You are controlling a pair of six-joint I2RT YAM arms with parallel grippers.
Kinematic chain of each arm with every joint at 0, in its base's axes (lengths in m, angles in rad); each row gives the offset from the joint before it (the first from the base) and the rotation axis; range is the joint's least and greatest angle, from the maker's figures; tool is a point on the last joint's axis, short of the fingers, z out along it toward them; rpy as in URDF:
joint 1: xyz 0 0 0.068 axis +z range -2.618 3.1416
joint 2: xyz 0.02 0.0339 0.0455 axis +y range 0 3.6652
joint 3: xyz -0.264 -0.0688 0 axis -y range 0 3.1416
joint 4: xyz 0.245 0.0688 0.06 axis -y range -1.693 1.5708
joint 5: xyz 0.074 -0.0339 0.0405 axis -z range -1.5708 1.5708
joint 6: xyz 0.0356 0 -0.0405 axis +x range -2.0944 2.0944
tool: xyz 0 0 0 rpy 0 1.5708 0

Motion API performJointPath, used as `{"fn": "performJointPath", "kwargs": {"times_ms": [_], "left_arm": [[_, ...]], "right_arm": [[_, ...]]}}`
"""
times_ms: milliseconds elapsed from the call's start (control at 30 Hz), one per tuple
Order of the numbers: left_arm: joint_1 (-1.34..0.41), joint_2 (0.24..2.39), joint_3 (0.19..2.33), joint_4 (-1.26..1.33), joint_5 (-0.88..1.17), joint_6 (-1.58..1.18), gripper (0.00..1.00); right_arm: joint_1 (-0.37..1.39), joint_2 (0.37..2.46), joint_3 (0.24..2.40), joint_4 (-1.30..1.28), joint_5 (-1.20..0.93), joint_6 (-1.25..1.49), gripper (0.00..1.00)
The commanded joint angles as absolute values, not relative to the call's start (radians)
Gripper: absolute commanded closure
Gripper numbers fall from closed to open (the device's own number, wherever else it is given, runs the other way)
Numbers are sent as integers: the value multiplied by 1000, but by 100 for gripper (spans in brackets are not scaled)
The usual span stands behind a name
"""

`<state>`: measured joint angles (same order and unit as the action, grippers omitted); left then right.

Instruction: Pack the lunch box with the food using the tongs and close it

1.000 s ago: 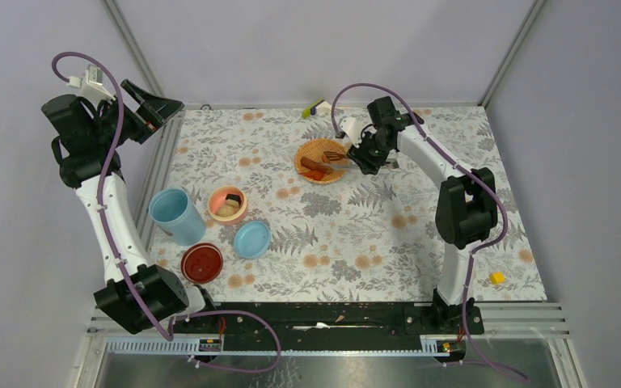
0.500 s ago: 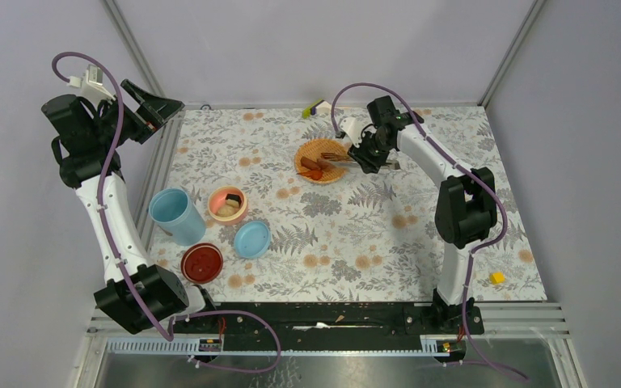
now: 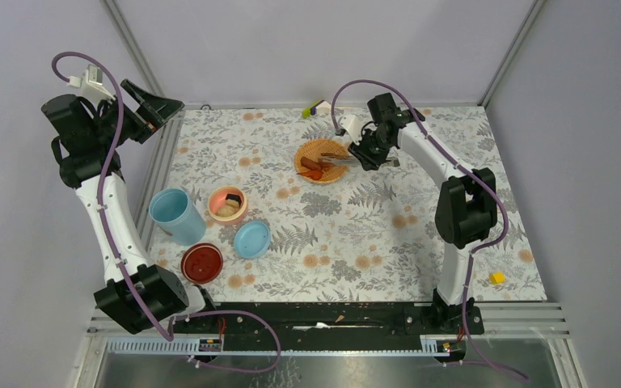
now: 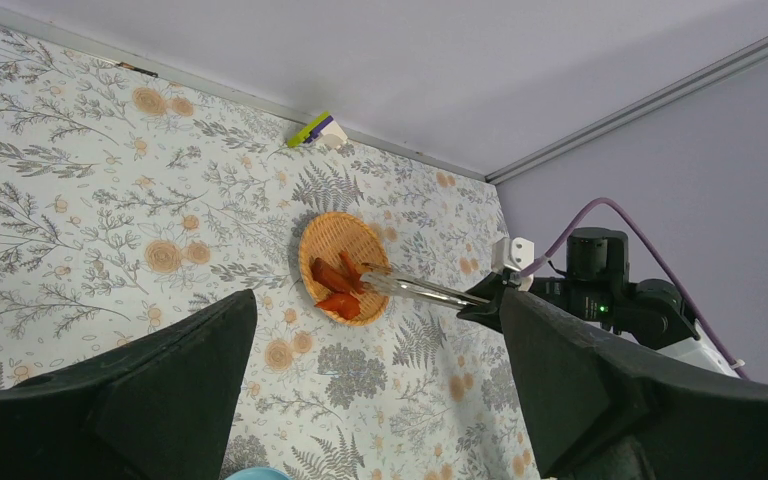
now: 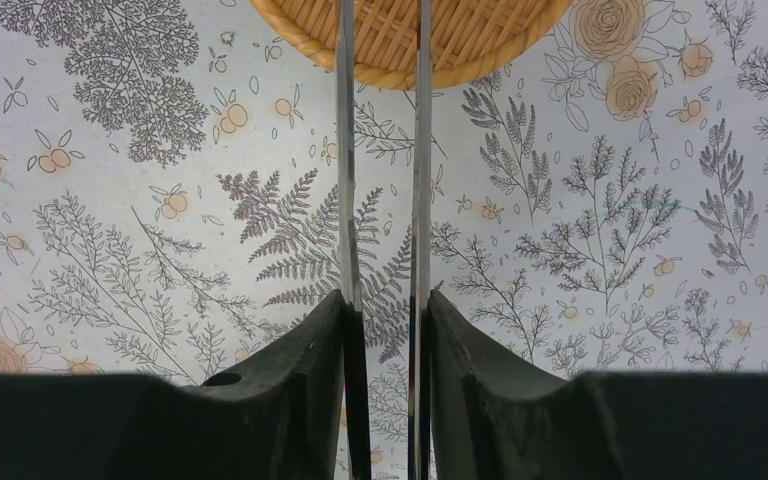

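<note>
Tongs lead the move: long slim silver metal tongs [image 5: 345, 180] run straight out from the right gripper [image 5: 387, 320], whose fingers press both arms partway together. The right arm reaches from the near edge up over the tabletop's right half, wrist turned left. The tongs' long axis points at the orange food chunks [image 4: 335, 285] on the flat orange woven plate [image 3: 299, 153]; I cannot tell whether one is pinched. The light blue cylindrical plastic tub [image 3: 174, 214] stands near the left edge. The left gripper [image 3: 149, 103], wide open and empty, hangs raised beyond that edge.
</note>
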<state>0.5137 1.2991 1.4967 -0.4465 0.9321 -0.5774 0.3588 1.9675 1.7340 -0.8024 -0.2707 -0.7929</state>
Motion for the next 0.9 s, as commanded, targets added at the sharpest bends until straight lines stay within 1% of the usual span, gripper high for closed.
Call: {"fn": "performJointPath", "kwargs": {"times_ms": [0, 400, 600, 867], "left_arm": [[512, 1287, 1502, -388, 953, -587, 1], [512, 1286, 1502, -387, 951, -586, 1], [512, 1289, 1505, -388, 951, -586, 1], [512, 1289, 1513, -388, 959, -587, 1]], "right_arm": [[353, 1905, 1794, -811, -277, -788, 64], [354, 1876, 1870, -839, -352, -726, 66], [359, 1887, 1961, -901, -479, -665, 67], [452, 1908, 2103, -949, -564, -591, 68]]}}
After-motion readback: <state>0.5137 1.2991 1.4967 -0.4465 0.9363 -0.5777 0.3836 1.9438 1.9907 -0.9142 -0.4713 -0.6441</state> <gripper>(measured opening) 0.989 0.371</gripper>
